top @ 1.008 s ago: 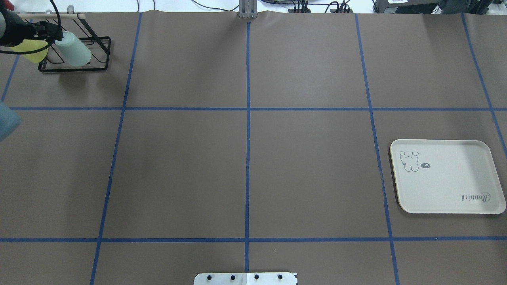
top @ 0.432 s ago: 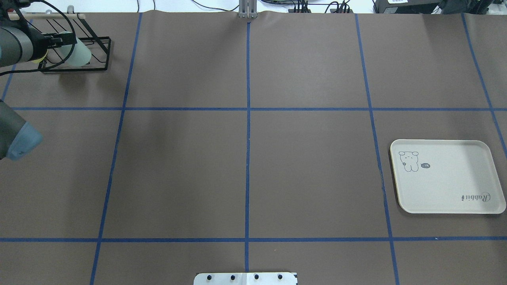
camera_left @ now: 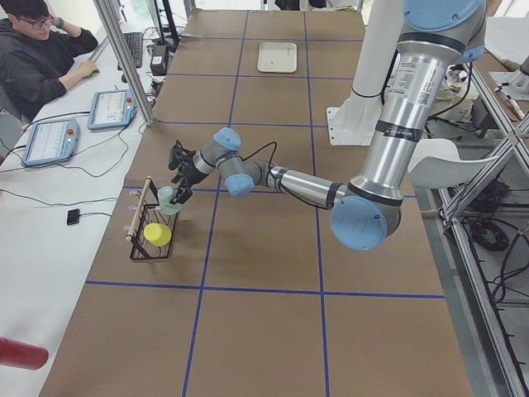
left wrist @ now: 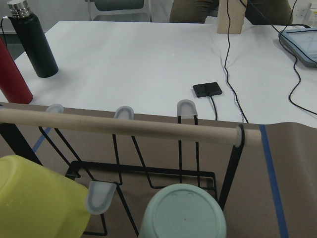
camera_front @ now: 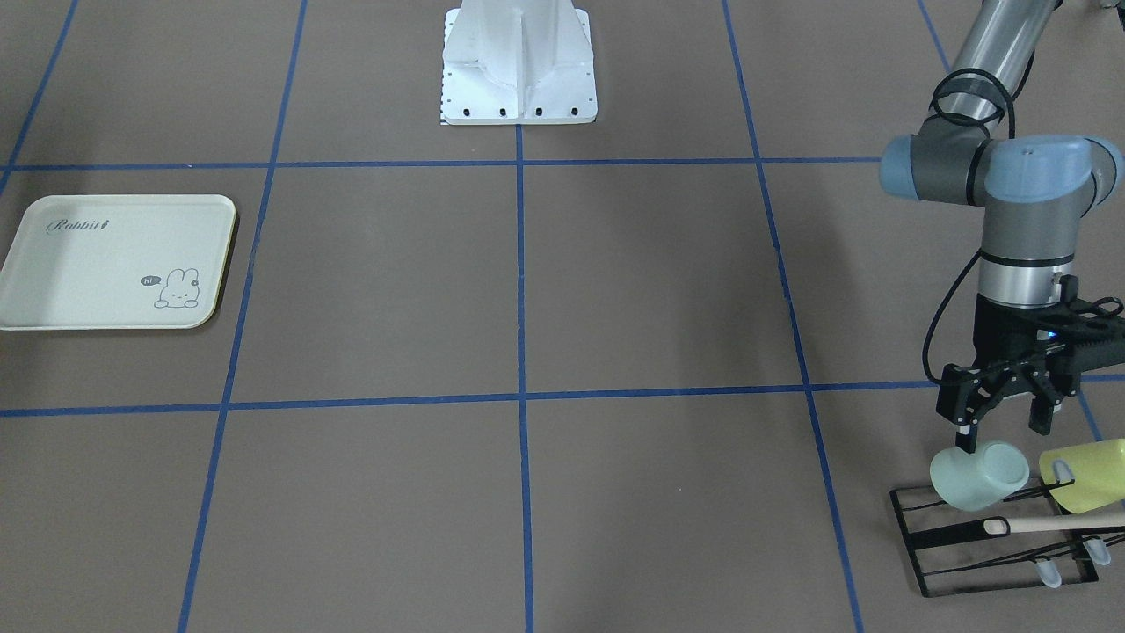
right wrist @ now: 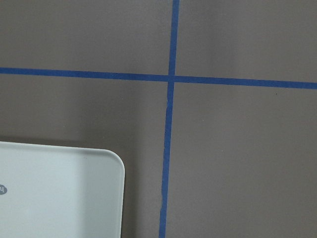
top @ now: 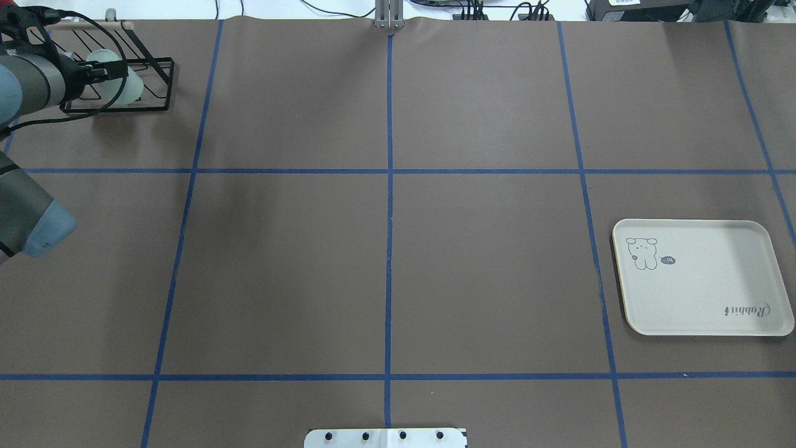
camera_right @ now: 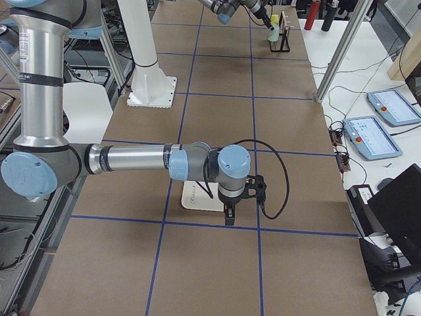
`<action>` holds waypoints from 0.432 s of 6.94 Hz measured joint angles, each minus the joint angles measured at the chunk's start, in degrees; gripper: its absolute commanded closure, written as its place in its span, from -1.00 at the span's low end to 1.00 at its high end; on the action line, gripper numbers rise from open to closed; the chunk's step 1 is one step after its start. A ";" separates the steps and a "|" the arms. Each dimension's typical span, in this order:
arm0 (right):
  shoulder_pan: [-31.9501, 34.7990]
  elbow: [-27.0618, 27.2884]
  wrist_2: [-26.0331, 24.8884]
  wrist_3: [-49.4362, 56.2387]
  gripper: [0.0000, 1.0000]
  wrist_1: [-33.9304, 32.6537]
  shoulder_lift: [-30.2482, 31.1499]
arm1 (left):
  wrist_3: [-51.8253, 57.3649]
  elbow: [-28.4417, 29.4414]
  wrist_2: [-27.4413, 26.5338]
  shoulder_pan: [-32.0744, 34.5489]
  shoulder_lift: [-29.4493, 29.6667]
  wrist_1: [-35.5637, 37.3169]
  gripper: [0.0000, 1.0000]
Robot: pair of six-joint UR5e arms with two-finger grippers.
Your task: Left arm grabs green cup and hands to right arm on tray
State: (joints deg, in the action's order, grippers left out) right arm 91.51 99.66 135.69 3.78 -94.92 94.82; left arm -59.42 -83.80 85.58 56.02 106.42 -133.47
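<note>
The pale mint-green cup (camera_front: 980, 476) lies tilted on a peg of the black wire rack (camera_front: 967, 536), its base toward my left gripper. My left gripper (camera_front: 1004, 428) hangs open just above the cup's base end, one finger close to it. In the left wrist view the cup's base (left wrist: 183, 213) fills the bottom centre. The cream tray (top: 703, 292) lies at the right of the table. My right gripper (camera_right: 228, 214) hovers at the tray's edge (camera_right: 197, 199); I cannot tell if it is open. The right wrist view shows only a tray corner (right wrist: 54, 193).
A yellow-green cup (camera_front: 1085, 475) sits on the same rack beside the green one. A wooden rod (left wrist: 124, 124) runs along the rack's top. The rack stands at the table's far left corner (top: 118, 110). Bottles (left wrist: 29, 39) and an operator (camera_left: 37, 58) are beyond the table.
My left gripper has moved right and down over the green cup's base end, now partly hiding it. The left elbow has swung further into the overhead view.
</note>
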 measured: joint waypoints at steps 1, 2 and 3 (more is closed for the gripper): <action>-0.01 0.41 0.03 -0.21 -0.99 0.19 -0.18 | -0.05 1.05 -0.41 -0.31 0.59 -0.08 -1.00; -0.11 1.06 0.24 -0.52 -0.99 0.67 -0.52 | -0.07 2.00 -0.58 -0.49 1.24 -0.11 -1.00; -0.20 1.45 0.67 -0.76 -0.99 1.24 -0.80 | -0.07 2.60 -0.64 -0.61 1.60 -0.12 -1.00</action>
State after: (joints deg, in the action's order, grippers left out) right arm 91.31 101.11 136.36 3.02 -93.68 94.02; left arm -59.50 -81.20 84.93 55.41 108.02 -133.59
